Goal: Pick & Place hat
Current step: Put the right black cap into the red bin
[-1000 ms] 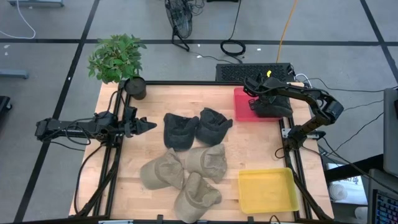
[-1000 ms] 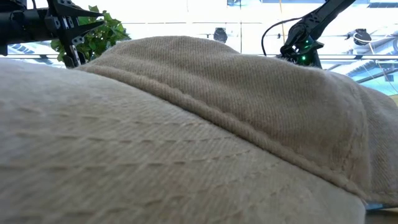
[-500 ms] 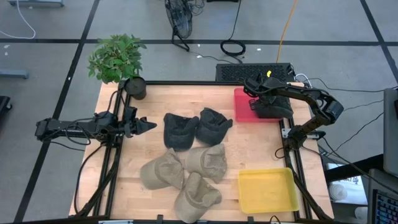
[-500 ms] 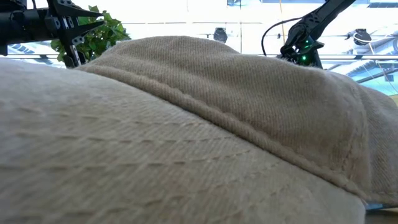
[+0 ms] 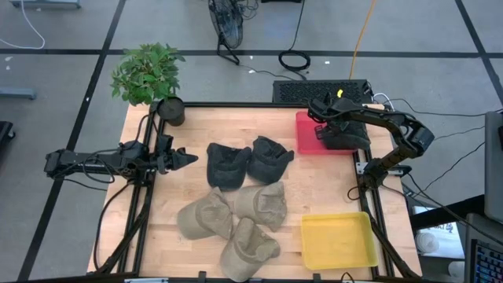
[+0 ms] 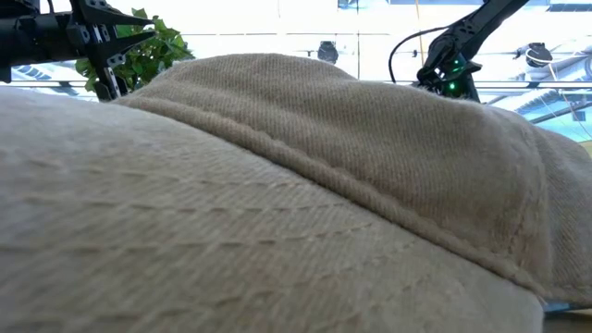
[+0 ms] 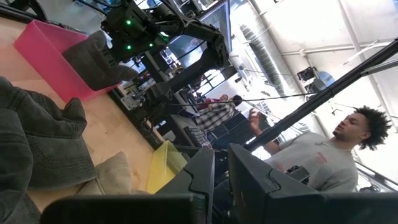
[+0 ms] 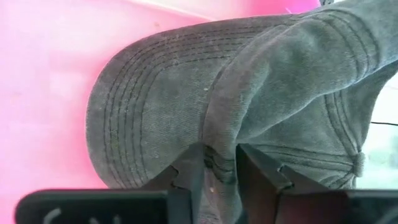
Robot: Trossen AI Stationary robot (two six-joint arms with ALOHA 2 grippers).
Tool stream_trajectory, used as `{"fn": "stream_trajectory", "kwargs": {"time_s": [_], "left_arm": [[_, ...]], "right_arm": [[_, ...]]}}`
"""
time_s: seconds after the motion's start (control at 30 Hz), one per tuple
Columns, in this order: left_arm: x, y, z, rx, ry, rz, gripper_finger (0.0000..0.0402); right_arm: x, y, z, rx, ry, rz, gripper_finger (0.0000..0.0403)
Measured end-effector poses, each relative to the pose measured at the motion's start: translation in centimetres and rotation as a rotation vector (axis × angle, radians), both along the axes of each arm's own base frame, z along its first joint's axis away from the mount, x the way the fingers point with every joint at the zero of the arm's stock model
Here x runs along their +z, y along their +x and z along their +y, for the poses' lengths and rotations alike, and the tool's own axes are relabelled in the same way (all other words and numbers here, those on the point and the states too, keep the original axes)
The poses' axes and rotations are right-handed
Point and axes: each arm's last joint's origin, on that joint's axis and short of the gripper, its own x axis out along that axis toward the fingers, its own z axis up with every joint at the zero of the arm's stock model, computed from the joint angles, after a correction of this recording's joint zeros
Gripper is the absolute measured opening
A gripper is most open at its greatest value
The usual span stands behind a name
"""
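A dark grey hat (image 5: 347,135) lies in the pink bin (image 5: 305,135) at the table's far right. My right gripper (image 5: 328,124) slants down onto it; in the right wrist view the gripper (image 8: 219,158) is opening around a ridge of the hat (image 8: 186,99). My left gripper (image 5: 189,158) hovers level over the table's left edge, pointing toward the hats. Its fingers (image 7: 221,155) stand a little apart and hold nothing. Two more dark hats (image 5: 228,165) and three tan hats (image 5: 259,206) rest on the wooden table. One tan hat (image 6: 277,185) fills the low view. My right gripper is letting go of a raised fold of the hat's crown (image 8: 219,127) between its two fingers (image 8: 191,163). The fingers come from above, slanting down. The hat's brim (image 8: 134,118) spreads out on the pink floor of the bin, so the hat rests in the bin below the fingers.
A yellow tray (image 5: 338,240) sits at the near right corner. A potted plant (image 5: 148,75) and a black pot (image 5: 171,110) stand at the far left corner. A black box (image 5: 322,90) lies behind the bin. People show beyond the table in the left wrist view.
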Motion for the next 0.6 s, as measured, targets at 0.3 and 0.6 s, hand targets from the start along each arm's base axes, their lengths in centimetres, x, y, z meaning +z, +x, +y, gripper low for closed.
{"fn": "stream_trajectory", "kwargs": {"time_s": [0.3, 0.6], "left_arm": [[0.0, 0.0, 0.0, 0.0, 0.0, 0.0, 0.0051], [0.0, 0.0, 0.0, 0.007, 0.005, 0.001, 0.0051]], "right_arm": [[3.7, 1.0, -1.2, 0.06, -0.102, 0.041, 0.0117], [9.6, 6.0, -2.0, 0.353, -0.069, -0.445, 0.0116]]}}
